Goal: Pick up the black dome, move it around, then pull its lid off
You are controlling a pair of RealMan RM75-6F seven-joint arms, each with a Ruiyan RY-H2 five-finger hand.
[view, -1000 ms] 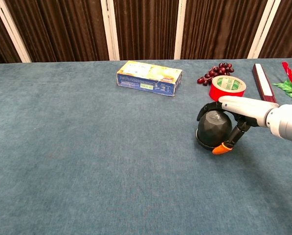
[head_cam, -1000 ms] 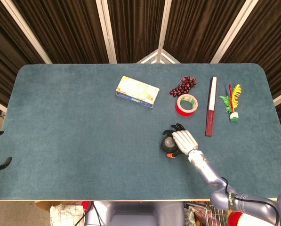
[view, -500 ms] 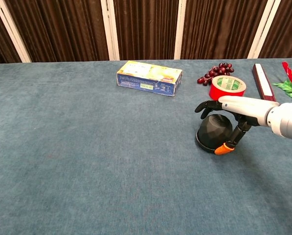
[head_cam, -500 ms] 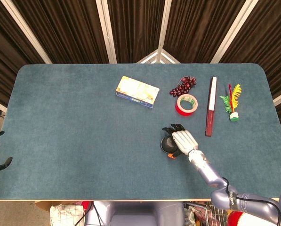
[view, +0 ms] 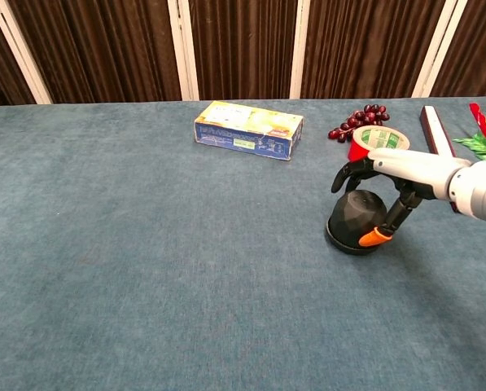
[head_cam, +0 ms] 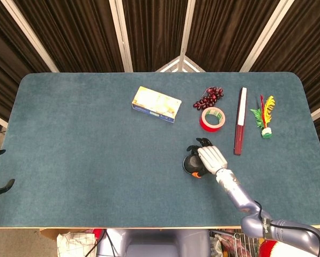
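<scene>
- The black dome (view: pixel 356 218) sits on the blue table (view: pixel 145 269), right of the middle and toward the near edge; in the head view it shows as a dark round shape (head_cam: pixel 191 163) mostly under the robot's fingers.
- The right robot hand (view: pixel 389 183) arches over the dome from the right. Its dark fingers (view: pixel 346 173) curl down above the top of the dome, and its orange-tipped thumb (view: pixel 375 237) lies against the lower right side, near the base.
- Whether the hand truly grips the dome or only cups it, I cannot tell; the dome's base rests on the table.
- From above, the same right robot hand (head_cam: pixel 209 157) covers the dome's right half, with the silver forearm running toward the near right corner.
- The left robot hand appears only in the head view, at the far left edge.
- Behind the dome stands a roll of red tape (view: pixel 371 142), with a bunch of dark grapes (view: pixel 358 119) just beyond it.
- A yellow and blue box (view: pixel 248 129) lies further left at the back.
- A long dark red bar (head_cam: pixel 240 120) and a feathered toy (head_cam: pixel 265 115) lie at the right.
</scene>
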